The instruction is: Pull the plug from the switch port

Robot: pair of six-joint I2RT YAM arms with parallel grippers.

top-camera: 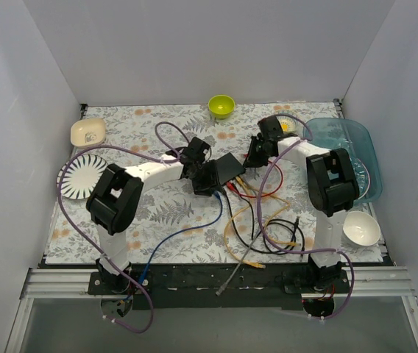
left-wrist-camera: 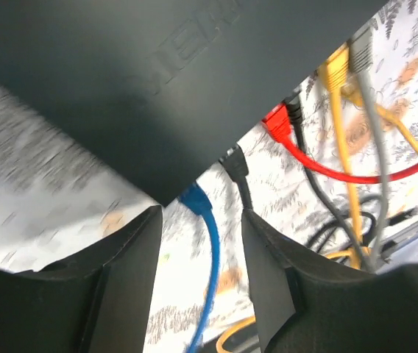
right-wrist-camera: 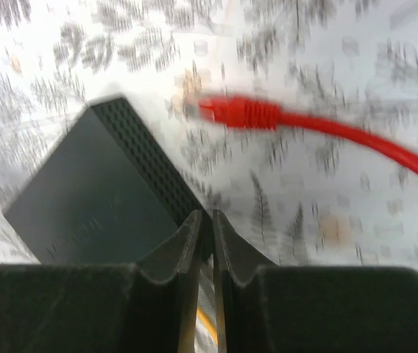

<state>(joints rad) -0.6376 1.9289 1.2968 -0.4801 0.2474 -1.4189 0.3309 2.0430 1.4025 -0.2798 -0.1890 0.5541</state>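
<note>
The black switch (top-camera: 226,170) lies mid-table with several plugs in its near side. In the left wrist view the switch (left-wrist-camera: 135,88) fills the top, with a blue plug (left-wrist-camera: 193,198), a black plug (left-wrist-camera: 232,159) and a red plug (left-wrist-camera: 275,122) seated in its ports. My left gripper (left-wrist-camera: 202,220) is open, its fingers either side of the blue cable (left-wrist-camera: 210,279) just below the blue plug. My right gripper (right-wrist-camera: 203,215) is shut, with its tips at the switch's corner (right-wrist-camera: 157,176). A loose red plug (right-wrist-camera: 231,112) lies on the cloth beyond it.
Yellow, grey and black cables (top-camera: 260,220) tangle on the cloth in front of the switch. A green bowl (top-camera: 221,106) stands at the back, a cream dish (top-camera: 88,132) and striped plate (top-camera: 84,175) on the left, a blue bin (top-camera: 345,151) and white bowl (top-camera: 361,228) on the right.
</note>
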